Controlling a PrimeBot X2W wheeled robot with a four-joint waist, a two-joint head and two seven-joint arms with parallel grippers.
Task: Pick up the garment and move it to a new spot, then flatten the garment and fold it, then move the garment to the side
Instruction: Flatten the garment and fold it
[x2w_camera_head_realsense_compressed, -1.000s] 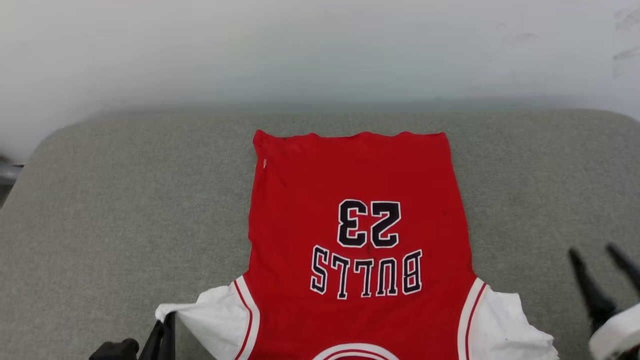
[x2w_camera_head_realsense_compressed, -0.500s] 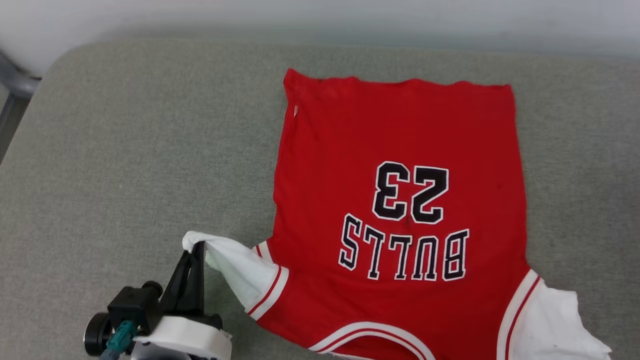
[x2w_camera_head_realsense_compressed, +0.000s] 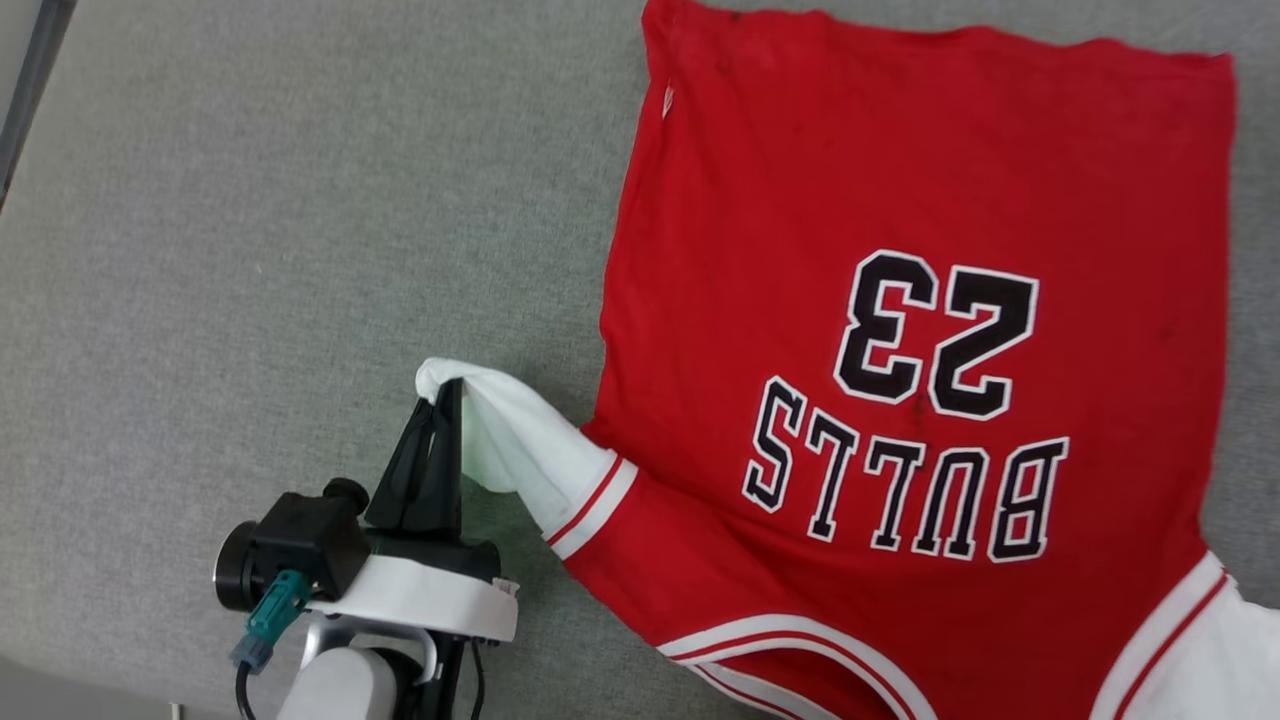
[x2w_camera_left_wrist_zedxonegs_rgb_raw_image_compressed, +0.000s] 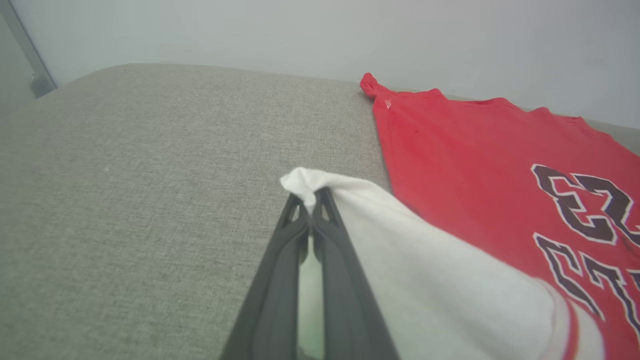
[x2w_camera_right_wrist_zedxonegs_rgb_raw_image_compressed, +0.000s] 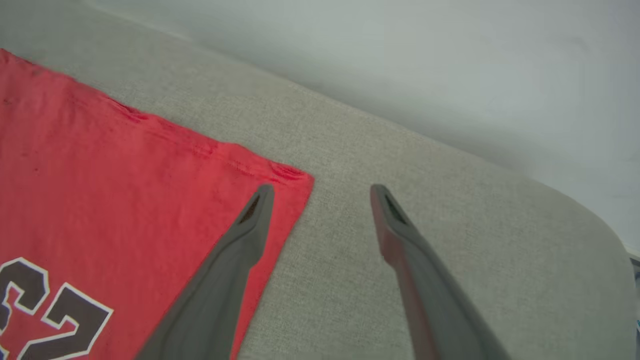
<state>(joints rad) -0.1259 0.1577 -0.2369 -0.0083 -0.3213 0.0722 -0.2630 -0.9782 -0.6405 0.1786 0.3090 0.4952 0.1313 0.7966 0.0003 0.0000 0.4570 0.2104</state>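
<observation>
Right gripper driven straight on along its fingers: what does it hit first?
Probably the grey woven cushion, just past the hem corner of the bright red T-shirt. One finger of the open right gripper overlaps that corner and may brush cloth; depth unclear.

A grey woven cushion (x2w_camera_head_realsense_compressed: 250, 250) meets a pale wall (x2w_camera_left_wrist_zedxonegs_rgb_raw_image_compressed: 300, 30); a blurred bar (x2w_camera_left_wrist_zedxonegs_rgb_raw_image_compressed: 40, 80), perhaps metal, stands left.

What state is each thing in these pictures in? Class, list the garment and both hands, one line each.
garment: spread flat, print up, on the grey cushion, with one white sleeve raised.
left hand: shut on that sleeve's tip.
right hand: open, holding nothing, by the garment's hem corner.
</observation>
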